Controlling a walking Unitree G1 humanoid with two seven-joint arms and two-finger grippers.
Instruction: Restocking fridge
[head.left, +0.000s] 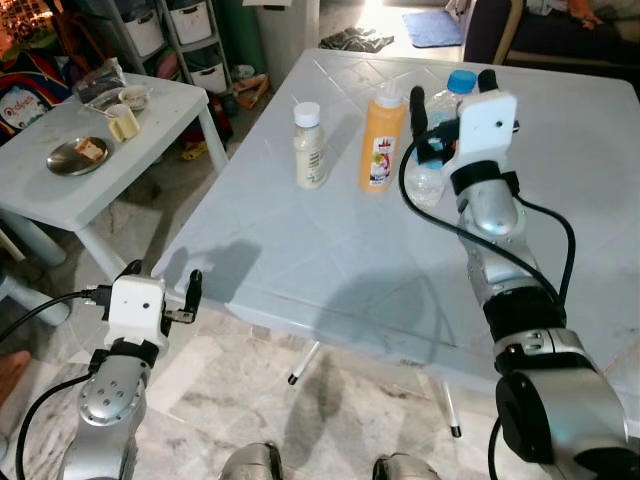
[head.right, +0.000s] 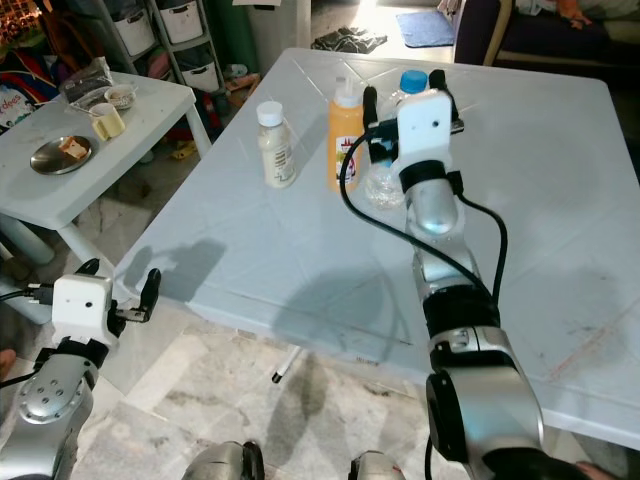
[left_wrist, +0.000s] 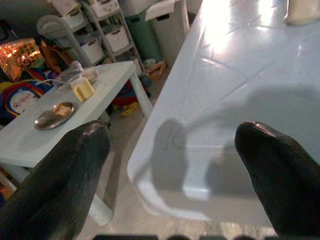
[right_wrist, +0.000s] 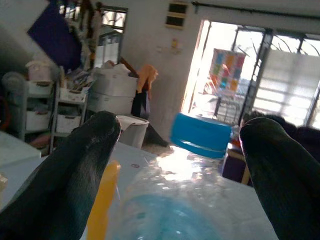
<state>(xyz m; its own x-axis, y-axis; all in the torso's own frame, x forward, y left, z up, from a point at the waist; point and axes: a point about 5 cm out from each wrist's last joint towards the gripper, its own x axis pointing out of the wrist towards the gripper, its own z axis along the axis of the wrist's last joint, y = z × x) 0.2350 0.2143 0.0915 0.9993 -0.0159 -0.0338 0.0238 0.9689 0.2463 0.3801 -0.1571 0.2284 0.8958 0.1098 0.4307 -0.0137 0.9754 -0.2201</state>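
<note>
Right wrist view: right hand fingers apart, straddling water bottle; arm stretched over table.

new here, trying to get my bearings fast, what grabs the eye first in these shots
The right pincer reaches over the pale blue table, its open fingers straddling a clear water bottle with a blue cap. Beside that stand an orange juice bottle and a cream bottle. The left pincer hangs open off the table's near edge.

Big pale plastic table holds three bottles in a row. A white-capped cream bottle, an orange juice bottle, and a clear blue-capped water bottle.
</note>
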